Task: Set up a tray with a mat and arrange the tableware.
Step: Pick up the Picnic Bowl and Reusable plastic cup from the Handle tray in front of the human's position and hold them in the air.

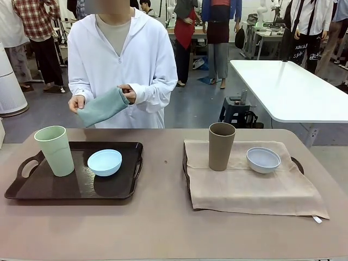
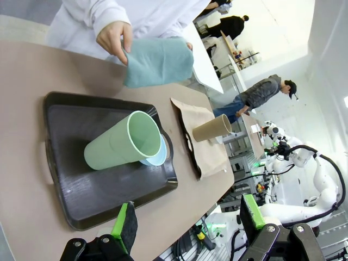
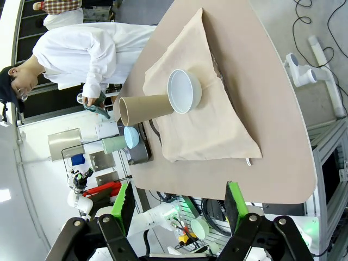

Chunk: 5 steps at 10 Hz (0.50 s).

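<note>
A dark tray (image 1: 32, 185) at the left holds a pale green cup (image 1: 55, 149) and a light blue bowl (image 1: 104, 162), with no mat under them. At the right, a beige mat (image 1: 250, 187) covers a second tray (image 1: 296, 163) and carries a brown cup (image 1: 221, 145) and a whitish-blue bowl (image 1: 263, 159). The person holds a folded teal mat (image 1: 102, 107) in both hands above the far edge. My left gripper (image 2: 187, 217) hangs open high, short of the left tray (image 2: 92, 196). My right gripper (image 3: 179, 201) is open too, held high, short of the beige mat (image 3: 217, 125).
The person stands at the table's far side behind the left tray. Bare tabletop (image 1: 163, 179) lies between the two trays and along the near edge. A white table (image 1: 288, 92) stands behind at the right.
</note>
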### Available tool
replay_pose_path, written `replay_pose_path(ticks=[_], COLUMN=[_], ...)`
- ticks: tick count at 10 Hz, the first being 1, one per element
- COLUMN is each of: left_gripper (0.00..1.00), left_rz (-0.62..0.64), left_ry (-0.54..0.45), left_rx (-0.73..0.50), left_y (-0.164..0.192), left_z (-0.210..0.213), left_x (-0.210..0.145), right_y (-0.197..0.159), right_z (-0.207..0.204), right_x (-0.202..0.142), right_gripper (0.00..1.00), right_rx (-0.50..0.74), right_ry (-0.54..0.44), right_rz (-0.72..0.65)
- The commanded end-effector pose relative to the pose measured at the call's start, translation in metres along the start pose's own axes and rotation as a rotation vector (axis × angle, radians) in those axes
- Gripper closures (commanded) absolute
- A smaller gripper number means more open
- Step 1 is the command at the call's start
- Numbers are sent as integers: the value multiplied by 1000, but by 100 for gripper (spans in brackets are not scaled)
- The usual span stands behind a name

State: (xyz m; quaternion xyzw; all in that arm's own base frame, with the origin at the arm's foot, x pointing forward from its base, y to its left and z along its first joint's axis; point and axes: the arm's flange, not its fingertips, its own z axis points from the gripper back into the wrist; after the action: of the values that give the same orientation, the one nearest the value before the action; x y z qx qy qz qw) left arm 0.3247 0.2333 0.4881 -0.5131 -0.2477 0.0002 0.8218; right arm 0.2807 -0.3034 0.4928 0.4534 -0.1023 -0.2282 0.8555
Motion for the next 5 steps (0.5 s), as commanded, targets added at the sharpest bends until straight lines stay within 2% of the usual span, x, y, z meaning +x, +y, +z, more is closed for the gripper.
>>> replay_pose_path(ticks=[1,3,5], left_gripper=[0,0,0], left_rz=[0,-238,-395], left_ry=[0,72,102], left_rx=[0,104,186], left_y=[0,-26,-54], left_z=[0,-7,-12], left_x=[0,17,30], right_y=[0,53,111], right_z=[0,-22,-51], right_x=[0,5,6], right_gripper=[14,14,14], right_rx=[0,-124,-243], right_ry=[0,41,82], right_rz=[0,76,107])
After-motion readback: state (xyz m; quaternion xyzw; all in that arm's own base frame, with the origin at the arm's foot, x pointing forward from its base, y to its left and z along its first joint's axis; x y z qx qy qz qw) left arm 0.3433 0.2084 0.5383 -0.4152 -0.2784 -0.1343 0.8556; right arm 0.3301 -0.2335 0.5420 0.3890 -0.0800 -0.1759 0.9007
